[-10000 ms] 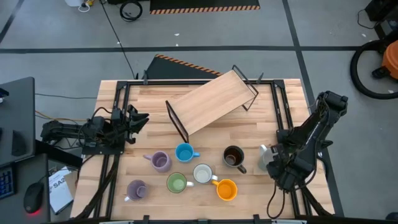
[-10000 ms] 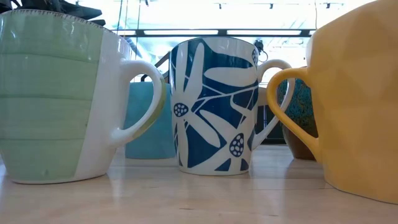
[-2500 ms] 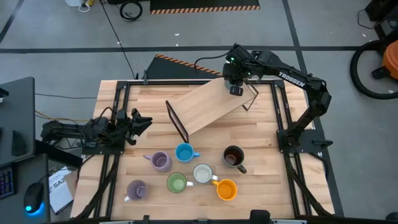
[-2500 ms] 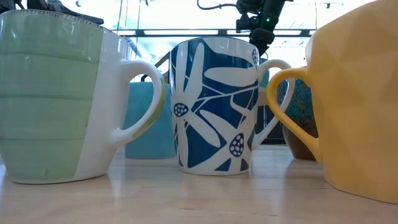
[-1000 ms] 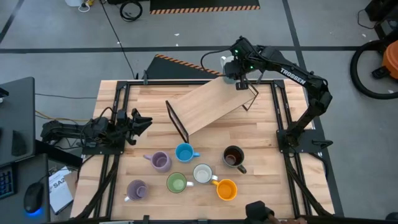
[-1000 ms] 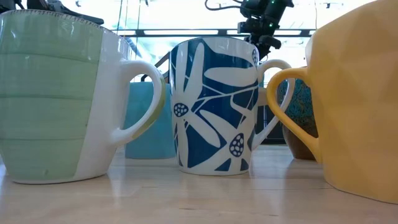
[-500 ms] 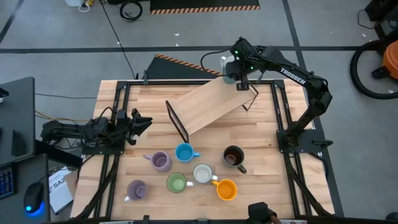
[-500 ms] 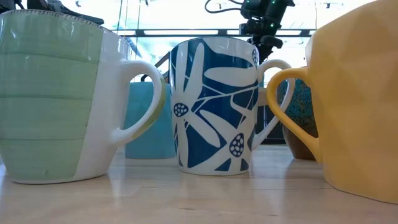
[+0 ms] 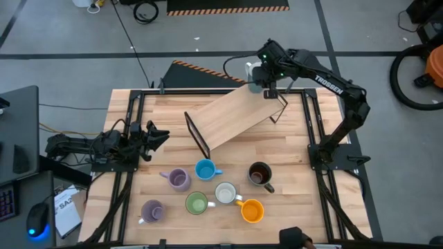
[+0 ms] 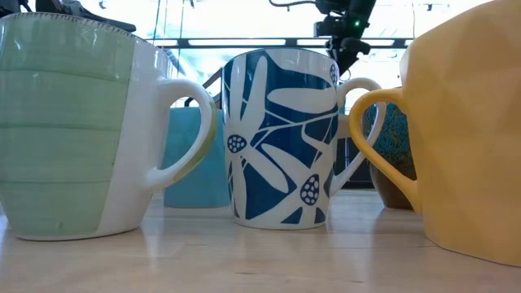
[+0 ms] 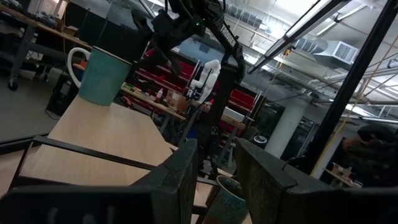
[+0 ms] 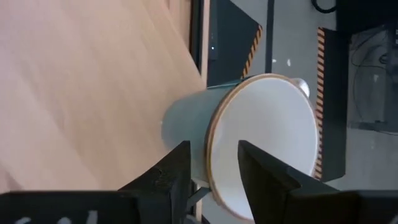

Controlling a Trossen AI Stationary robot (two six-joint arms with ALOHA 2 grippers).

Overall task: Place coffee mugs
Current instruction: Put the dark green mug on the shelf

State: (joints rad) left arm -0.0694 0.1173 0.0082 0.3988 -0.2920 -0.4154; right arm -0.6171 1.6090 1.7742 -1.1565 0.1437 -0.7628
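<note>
A pale teal mug [image 9: 254, 72] with a white inside stands upright on its base at the far right corner of the raised wooden shelf board [image 9: 235, 114]; it also shows in the left wrist view [image 11: 99, 76]. My right gripper [image 12: 214, 162] is open at its rim, one finger over the inside and one outside the rim [image 12: 209, 149], touching nothing that I can see. Several more mugs stand on the table near the shelf: two lilac [image 9: 178, 180], blue [image 9: 205, 169], green [image 9: 196, 203], white [image 9: 225, 193], orange [image 9: 251, 210] and dark brown [image 9: 259, 174]. My left gripper [image 9: 156, 135] waits open at the table's left edge.
The shelf board slants across the far half of the table on black wire legs [image 9: 197, 135]. Black frame rails run along the table's left [image 9: 131, 138] and right sides [image 9: 311, 131]. A dark part of a person [image 9: 294, 238] shows at the near edge.
My right gripper has carried the mug up onto the shelf. The mug was at the table's right side before.
</note>
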